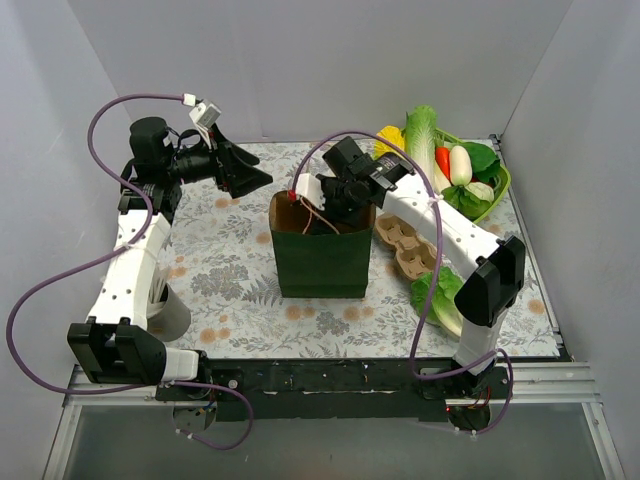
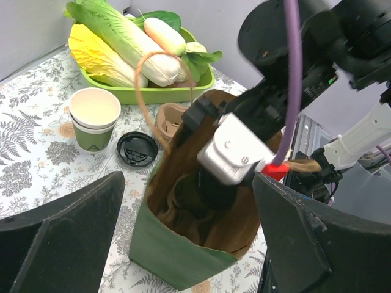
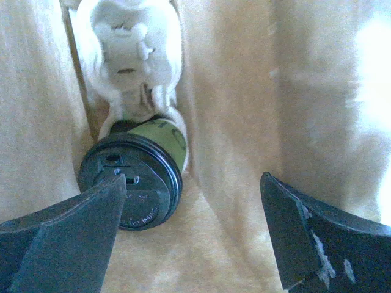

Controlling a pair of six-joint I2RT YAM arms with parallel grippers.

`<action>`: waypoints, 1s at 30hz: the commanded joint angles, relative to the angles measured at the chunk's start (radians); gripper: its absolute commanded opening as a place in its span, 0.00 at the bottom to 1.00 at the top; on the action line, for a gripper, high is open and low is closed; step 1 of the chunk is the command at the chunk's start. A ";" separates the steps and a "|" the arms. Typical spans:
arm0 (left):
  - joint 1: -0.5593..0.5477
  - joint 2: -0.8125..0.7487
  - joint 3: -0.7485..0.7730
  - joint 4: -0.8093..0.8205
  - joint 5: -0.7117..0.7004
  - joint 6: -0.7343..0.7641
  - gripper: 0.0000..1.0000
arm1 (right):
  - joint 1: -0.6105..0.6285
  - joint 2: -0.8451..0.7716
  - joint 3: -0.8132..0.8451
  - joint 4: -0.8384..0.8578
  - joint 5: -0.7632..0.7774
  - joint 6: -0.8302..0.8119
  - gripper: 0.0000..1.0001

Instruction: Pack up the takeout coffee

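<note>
Walls of the green bag (image 1: 320, 262) close in around the right gripper (image 3: 192, 183), whose fingers are spread wide and hold nothing. A lidded cup (image 3: 139, 180) sits at the bottom by a white lump (image 3: 131, 49). The left gripper (image 2: 188, 180), spread too, hangs outside. An open cup (image 2: 93, 119) and a black lid (image 2: 137, 148) sit on the table (image 2: 36, 152) near the vegetable tray (image 2: 153, 94).

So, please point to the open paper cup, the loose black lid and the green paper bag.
open paper cup (image 2: 93, 140): left wrist view, on its green lower wall.
loose black lid (image 2: 137, 148): left wrist view, on the middle of its top.
green paper bag (image 1: 322, 265): top external view, on its front wall.
</note>
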 commanded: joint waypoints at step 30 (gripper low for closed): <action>0.010 -0.058 0.318 -0.732 -0.758 0.356 0.77 | -0.042 -0.311 0.068 0.455 0.119 0.356 0.98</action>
